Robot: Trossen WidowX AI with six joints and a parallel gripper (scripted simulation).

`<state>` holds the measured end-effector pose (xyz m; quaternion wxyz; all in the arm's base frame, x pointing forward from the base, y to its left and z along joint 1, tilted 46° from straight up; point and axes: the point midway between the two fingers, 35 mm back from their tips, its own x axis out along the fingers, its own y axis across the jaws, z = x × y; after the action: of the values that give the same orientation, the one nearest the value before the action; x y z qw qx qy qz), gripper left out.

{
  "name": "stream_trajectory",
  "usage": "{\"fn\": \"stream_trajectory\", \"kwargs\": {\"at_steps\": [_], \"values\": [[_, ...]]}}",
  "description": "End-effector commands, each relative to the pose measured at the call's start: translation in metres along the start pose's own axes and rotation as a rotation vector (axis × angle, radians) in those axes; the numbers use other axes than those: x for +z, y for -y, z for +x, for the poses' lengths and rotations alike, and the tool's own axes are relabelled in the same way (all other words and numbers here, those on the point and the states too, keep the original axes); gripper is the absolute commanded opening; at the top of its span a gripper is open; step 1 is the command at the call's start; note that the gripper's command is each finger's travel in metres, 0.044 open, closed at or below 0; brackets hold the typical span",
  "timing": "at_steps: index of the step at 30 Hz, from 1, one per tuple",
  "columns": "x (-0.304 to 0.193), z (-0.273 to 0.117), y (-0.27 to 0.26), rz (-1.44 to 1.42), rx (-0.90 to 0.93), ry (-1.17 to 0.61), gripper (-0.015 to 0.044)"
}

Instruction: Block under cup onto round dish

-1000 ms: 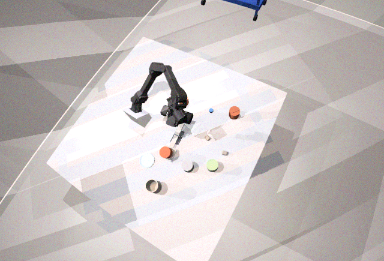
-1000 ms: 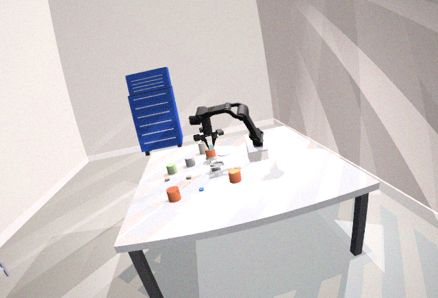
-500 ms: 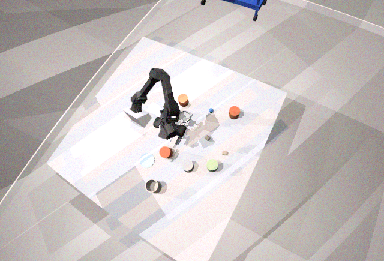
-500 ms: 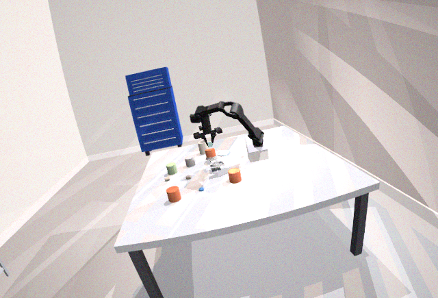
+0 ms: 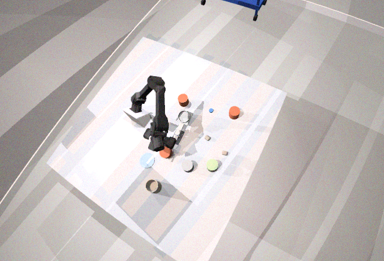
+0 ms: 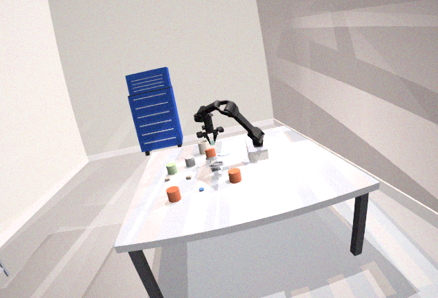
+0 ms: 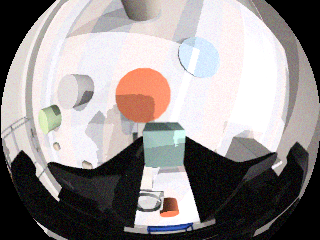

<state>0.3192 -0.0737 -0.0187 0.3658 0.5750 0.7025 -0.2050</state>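
Note:
My gripper [image 6: 212, 142] [image 7: 162, 140] is shut on a teal block [image 6: 212, 143] [image 7: 164, 151] and holds it in the air above and near an orange cup [image 5: 165, 153] [image 6: 210, 153] [image 7: 143, 95]. The arm hides the block in the top view. That cup stands on one end of the balance [image 5: 179, 130]; the ring at its other end bears no cup. A second orange cup [image 5: 183, 100] [image 6: 234, 175] [image 7: 169, 206] stands on the table beside that bare end. The light blue round dish [image 5: 143, 159] [image 6: 224, 154] [image 7: 210, 56] lies beside the cup-bearing end, with nothing on it.
Another orange cup [image 5: 234, 113] [image 6: 173, 194] stands farther off. A beige container [image 6: 202, 147] [image 7: 141, 9] stands beyond the dish. A grey cylinder [image 5: 187, 165] [image 6: 189, 162] and a green one [image 5: 212, 165] [image 6: 171, 168] stand nearby. Two small tan pieces and a blue disc [image 5: 211, 110] [image 6: 201, 189] lie around.

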Motion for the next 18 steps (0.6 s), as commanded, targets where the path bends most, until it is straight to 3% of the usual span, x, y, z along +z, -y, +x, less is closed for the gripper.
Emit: {"fn": "stream_trajectory", "kwargs": {"at_steps": [1, 18], "values": [[0.024, 0.011, 0.017, 0.006, -0.015, 0.0, 0.0], [0.091, 0.05, 0.067, -0.009, 0.001, -0.03, 0.0]]}}
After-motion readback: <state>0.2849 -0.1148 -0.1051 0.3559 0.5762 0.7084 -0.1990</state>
